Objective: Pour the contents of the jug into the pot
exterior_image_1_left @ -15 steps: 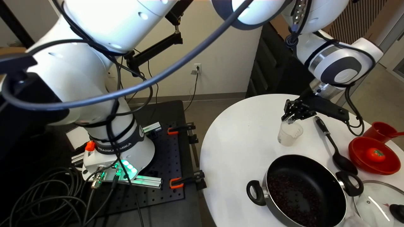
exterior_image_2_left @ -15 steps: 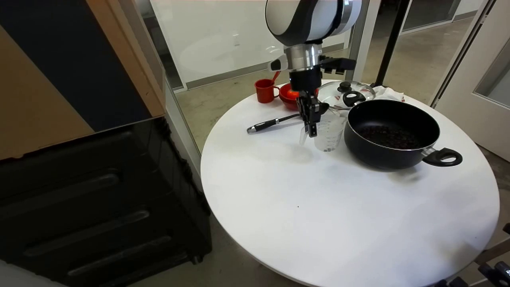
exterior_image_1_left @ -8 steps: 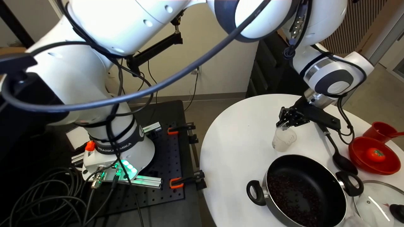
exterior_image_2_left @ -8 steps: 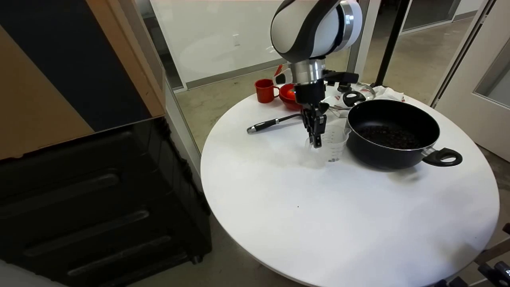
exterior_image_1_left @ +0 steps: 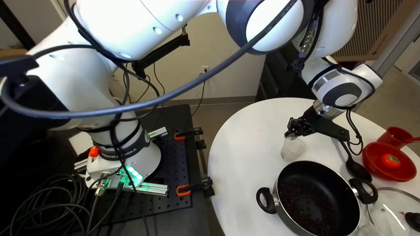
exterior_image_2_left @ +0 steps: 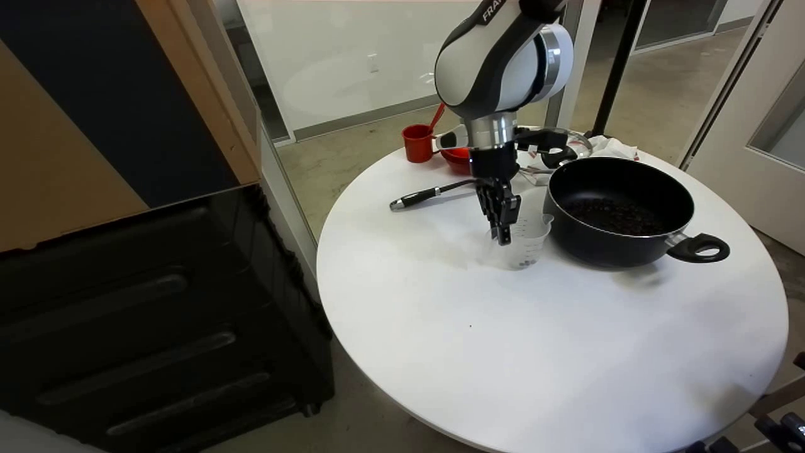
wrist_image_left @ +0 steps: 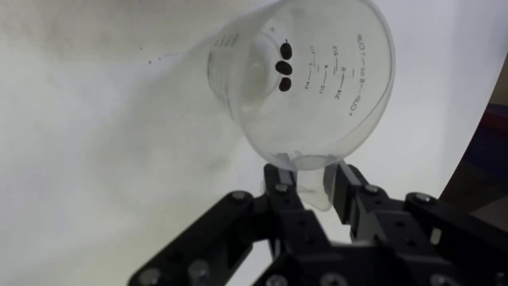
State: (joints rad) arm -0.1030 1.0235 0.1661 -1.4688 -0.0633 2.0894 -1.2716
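Note:
A clear plastic measuring jug [exterior_image_1_left: 293, 151] with printed scale marks is beside the black pot, close to its wall; it also shows in an exterior view [exterior_image_2_left: 531, 240]. In the wrist view the jug [wrist_image_left: 317, 119] is near upright, with three dark beans by its base. My gripper [wrist_image_left: 308, 178] is shut on the jug's handle, also seen in both exterior views [exterior_image_1_left: 290, 135] [exterior_image_2_left: 502, 235]. Whether the jug's base touches the table cannot be told. The wide black pot [exterior_image_2_left: 604, 246] has two side handles and dark beans on its bottom [exterior_image_1_left: 305, 205].
A black ladle [exterior_image_1_left: 356, 168] lies behind the gripper. Red bowls [exterior_image_1_left: 370, 160] with a tomato [exterior_image_1_left: 390, 161] and a red mug [exterior_image_2_left: 417, 143] stand at the far edge. A glass lid [exterior_image_1_left: 390, 209] lies beside the pot. All are on a round white table [exterior_image_2_left: 440, 314].
My gripper has moved down towards the table with the jug in its hold. Both are lower in the exterior views and the jug is more upright. The pot has not moved.

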